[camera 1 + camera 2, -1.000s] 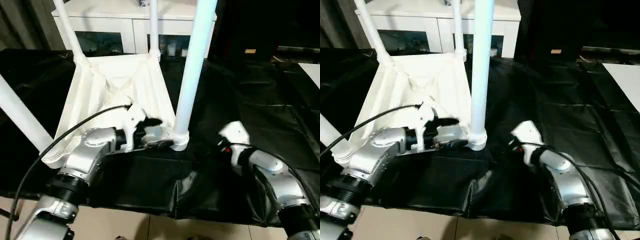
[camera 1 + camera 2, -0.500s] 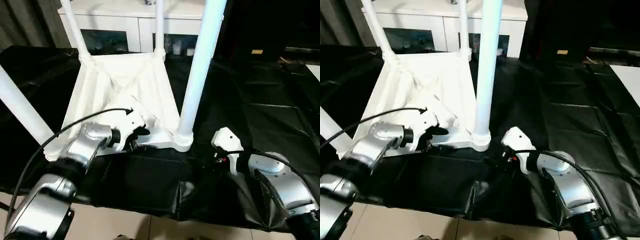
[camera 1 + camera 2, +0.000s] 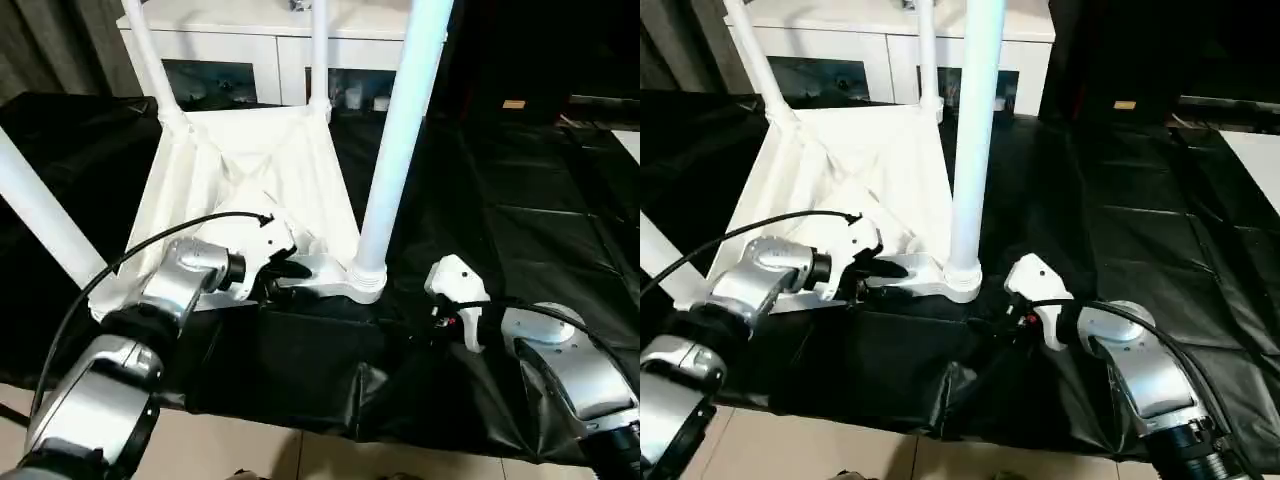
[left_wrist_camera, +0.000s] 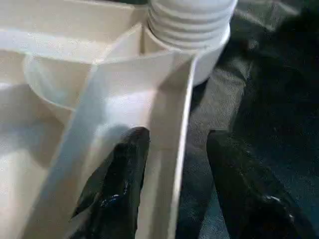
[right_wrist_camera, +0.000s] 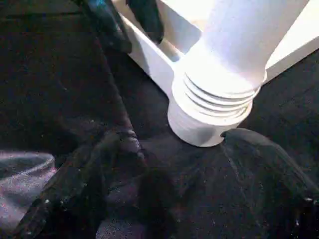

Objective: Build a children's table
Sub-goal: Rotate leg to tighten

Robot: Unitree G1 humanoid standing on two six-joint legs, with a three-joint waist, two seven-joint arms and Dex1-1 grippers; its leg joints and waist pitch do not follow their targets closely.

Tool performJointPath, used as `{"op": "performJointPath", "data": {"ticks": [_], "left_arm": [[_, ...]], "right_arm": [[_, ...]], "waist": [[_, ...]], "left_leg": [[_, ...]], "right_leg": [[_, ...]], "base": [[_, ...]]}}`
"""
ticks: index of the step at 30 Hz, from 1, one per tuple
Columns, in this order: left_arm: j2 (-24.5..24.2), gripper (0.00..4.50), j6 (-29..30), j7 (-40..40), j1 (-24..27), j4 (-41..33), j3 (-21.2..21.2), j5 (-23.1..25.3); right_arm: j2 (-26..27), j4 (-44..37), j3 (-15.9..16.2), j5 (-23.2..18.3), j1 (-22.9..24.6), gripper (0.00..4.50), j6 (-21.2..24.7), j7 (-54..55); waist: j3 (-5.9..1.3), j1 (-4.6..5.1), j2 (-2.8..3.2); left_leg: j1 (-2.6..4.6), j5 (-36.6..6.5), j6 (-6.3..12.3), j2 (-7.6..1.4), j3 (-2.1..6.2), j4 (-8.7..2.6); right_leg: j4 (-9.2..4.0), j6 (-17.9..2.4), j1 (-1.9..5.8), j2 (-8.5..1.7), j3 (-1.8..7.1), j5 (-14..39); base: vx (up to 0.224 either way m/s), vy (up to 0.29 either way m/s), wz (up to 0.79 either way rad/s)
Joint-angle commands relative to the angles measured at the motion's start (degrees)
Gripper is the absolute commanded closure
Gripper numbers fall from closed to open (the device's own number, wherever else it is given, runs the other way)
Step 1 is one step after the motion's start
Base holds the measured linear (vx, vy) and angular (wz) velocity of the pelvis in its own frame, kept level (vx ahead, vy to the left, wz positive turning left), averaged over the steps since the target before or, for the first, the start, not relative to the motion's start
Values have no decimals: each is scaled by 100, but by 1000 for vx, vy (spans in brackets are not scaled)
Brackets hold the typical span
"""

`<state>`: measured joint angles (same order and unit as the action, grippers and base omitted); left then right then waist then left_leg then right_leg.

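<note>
White table [image 3: 250,170], black cloth [image 3: 520,210]

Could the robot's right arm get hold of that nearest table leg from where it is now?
Probably yes. The right gripper stands open on the black cloth, fingers just to the right of the near leg's threaded base, nothing between them.

Silver-armed robot with black-fingered grippers.
Left forearm [image 3: 180,285] carries a looping black cable [image 3: 150,250]; white housings cap both wrists; the right forearm [image 3: 560,365] matches.
</note>
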<state>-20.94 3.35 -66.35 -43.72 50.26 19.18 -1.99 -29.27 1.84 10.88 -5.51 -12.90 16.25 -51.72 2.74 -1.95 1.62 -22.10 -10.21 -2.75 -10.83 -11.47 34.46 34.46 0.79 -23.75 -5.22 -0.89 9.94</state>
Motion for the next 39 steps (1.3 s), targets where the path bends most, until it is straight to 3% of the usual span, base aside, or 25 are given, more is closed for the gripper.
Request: {"op": "performJointPath", "data": {"ticks": [1,16,22,26,28,30,33,34,36,37,39], "left_arm": [[19,261,-46,-54,-170,104,91,132],[223,388,-198,-28,-432,695,110,467],[282,430,-352,-112,-312,649,-105,280],[349,443,-364,-212,-48,288,-242,53],[371,443,-266,-235,132,-11,-251,-15],[361,443,-12,-195,553,-728,-143,-39],[419,450,274,-114,1111,-1651,-79,-115],[444,450,301,-59,1258,-1868,-68,-116],[478,450,358,68,1476,-2161,-69,-95],[493,450,307,228,1590,-2283,-73,-19],[481,450,383,242,1666,-2419,-65,-22]], "right_arm": [[-60,-170,20,-40,34,73,71,-46],[-59,-167,42,-27,15,73,66,-1],[3,-142,-81,-48,24,73,9,152],[99,-188,-269,-151,67,73,-9,322],[124,-255,-372,-258,112,73,45,346],[123,-381,-476,-456,212,73,215,278],[73,-538,-493,-622,338,39,356,157],[54,-572,-477,-648,369,36,381,120],[11,-627,-412,-647,419,13,386,48],[9,-617,-367,-593,424,4,368,67],[6,-560,-295,-451,393,4,272,125]], "waist": [[-376,-17,3],[-370,-25,3],[-373,-25,13],[-386,-14,8],[-388,-13,0],[-376,-26,21],[-371,-19,38],[-360,-22,9],[-349,-14,47],[-338,-7,3],[-316,4,32]], "left_leg": [[128,-1578,177,-169,96,-436],[132,-1678,165,-169,103,-442],[132,-1663,164,-172,106,-443],[119,-1534,212,-171,104,-434],[113,-1409,336,-176,92,-417],[103,-1401,397,-182,92,-421],[111,-1367,457,-217,92,-442],[102,-1381,466,-211,86,-440],[109,-1488,445,-214,91,-454],[123,-1620,396,-206,81,-460],[129,-1864,257,-191,103,-487]], "right_leg": [[-374,-1515,291,-190,102,705],[-392,-1552,302,-203,100,807],[-388,-1565,304,-204,99,771],[-368,-1616,324,-208,97,545],[-359,-1665,330,-212,99,411],[-370,-1638,340,-225,98,556],[-402,-1554,320,-227,97,909],[-416,-1518,308,-223,97,1007],[-445,-1433,283,-219,95,1295],[-480,-1330,260,-203,94,1579],[-518,-1086,230,-208,98,2152]], "base": [[0,0,0],[0,0,0],[0,0,0],[0,0,0],[0,0,0],[0,0,0],[0,0,0],[0,0,0],[0,0,0],[0,0,0],[0,0,0]]}}
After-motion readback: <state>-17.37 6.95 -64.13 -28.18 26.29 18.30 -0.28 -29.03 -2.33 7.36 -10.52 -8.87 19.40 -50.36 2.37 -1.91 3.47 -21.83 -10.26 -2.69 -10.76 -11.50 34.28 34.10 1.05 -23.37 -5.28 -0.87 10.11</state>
